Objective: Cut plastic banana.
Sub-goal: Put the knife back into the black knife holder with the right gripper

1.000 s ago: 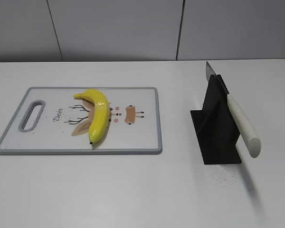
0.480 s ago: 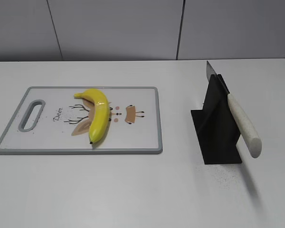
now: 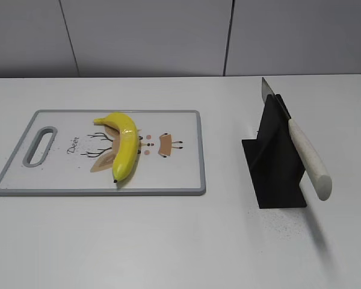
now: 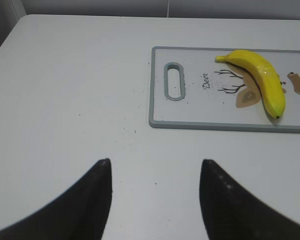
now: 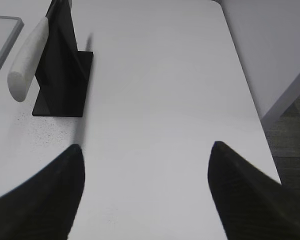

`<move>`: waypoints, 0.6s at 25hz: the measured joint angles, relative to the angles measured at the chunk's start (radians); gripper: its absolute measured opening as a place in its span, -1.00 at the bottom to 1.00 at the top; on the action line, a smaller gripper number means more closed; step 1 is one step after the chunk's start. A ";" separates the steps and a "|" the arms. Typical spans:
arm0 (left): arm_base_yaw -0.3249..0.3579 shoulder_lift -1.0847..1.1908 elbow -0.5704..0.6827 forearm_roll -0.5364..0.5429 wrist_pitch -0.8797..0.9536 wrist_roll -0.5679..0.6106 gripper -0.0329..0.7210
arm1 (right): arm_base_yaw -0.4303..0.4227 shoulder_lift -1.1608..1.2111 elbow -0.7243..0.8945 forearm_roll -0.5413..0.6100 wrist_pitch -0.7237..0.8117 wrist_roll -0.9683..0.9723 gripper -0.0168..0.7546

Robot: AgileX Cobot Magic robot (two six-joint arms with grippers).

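The plastic banana [image 3: 124, 144] lies on the cutting board [image 3: 180, 174] in the left half of the exterior frame, its stem toward the upper left and its dark tip pointing down toward the board's near edge, over a printed deer drawing. The board is white with a grey rim and a slotted handle [image 3: 41, 146] at its left end, and it rests flat on the white table [image 3: 168, 241]. In the right half of that frame, well apart from the board, a black knife stand [image 3: 275, 171] holds a knife [image 3: 301, 147] at a slant, the blade tip up toward the back and the pale handle jutting down toward the lower right. Neither arm shows in the exterior frame. In the left wrist frame the left gripper [image 4: 155, 172] hangs over bare table at the bottom of the frame, its dark fingers [image 4: 97, 195] spread wide with nothing between them; the banana and board sit in the upper right. In the right wrist frame the right gripper [image 5: 145, 155] is likewise spread wide and empty over the table, with stand and knife in the upper left.
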 joint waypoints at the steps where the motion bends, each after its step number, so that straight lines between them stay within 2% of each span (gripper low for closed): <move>1: 0.000 0.000 0.000 0.000 0.000 0.000 0.49 | -0.004 0.000 0.000 0.000 0.000 0.000 0.55; 15: 0.000 0.000 0.000 0.000 0.000 0.000 0.42 | -0.005 0.000 0.000 0.000 0.000 0.000 0.55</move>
